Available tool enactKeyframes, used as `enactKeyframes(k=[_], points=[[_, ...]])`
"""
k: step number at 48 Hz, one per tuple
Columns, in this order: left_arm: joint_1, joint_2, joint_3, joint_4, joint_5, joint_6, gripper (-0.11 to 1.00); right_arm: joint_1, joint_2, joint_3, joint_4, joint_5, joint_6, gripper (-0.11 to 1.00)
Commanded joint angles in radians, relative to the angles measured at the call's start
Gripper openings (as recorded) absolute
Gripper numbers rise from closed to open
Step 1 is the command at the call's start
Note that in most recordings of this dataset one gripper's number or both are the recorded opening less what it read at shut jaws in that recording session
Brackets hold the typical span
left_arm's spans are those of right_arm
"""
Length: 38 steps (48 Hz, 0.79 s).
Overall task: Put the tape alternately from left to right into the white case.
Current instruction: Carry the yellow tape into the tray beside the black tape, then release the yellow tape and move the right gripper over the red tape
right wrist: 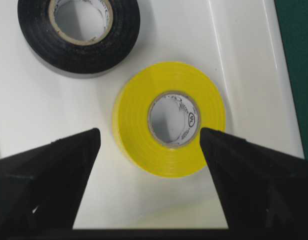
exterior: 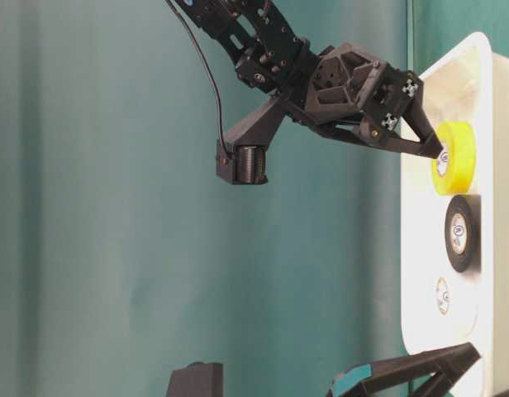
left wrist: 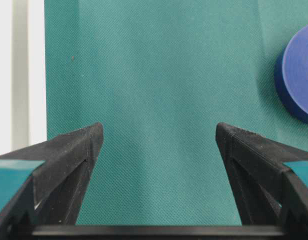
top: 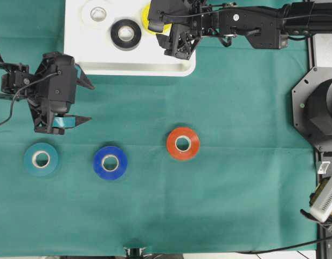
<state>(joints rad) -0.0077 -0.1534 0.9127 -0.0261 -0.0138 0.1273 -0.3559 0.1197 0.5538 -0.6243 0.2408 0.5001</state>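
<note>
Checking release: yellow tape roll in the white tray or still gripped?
In. Yellow tape roll lies flat in white plastic tray; right pincer open.

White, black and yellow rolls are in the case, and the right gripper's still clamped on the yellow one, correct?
Not clamped. The right wrist view shows the right gripper open above the yellow roll, which lies flat in the white case with the black roll and white roll.

A green cloth covers the desk. It looks smooth and flat, with soft, even light on it. At the right edge sits a grey metal plate with a dark round part
</note>
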Motion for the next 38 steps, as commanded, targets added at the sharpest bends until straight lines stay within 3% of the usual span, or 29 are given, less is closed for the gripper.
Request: enactKeyframes(k=[1, 15, 38], points=[[-0.003, -0.011, -0.009, -0.002, -0.008, 0.000, 0.98, 0.000, -0.018, -0.009, -0.003, -0.005, 0.000, 0.85], [-0.003, -0.011, -0.009, -0.002, -0.008, 0.000, 0.98, 0.034, -0.052, 0.009, -0.003, -0.011, 0.000, 0.85], [-0.003, -0.011, -0.009, -0.002, -0.008, 0.000, 0.98, 0.163, -0.133, 0.084, -0.003, -0.029, 0.003, 0.85]])
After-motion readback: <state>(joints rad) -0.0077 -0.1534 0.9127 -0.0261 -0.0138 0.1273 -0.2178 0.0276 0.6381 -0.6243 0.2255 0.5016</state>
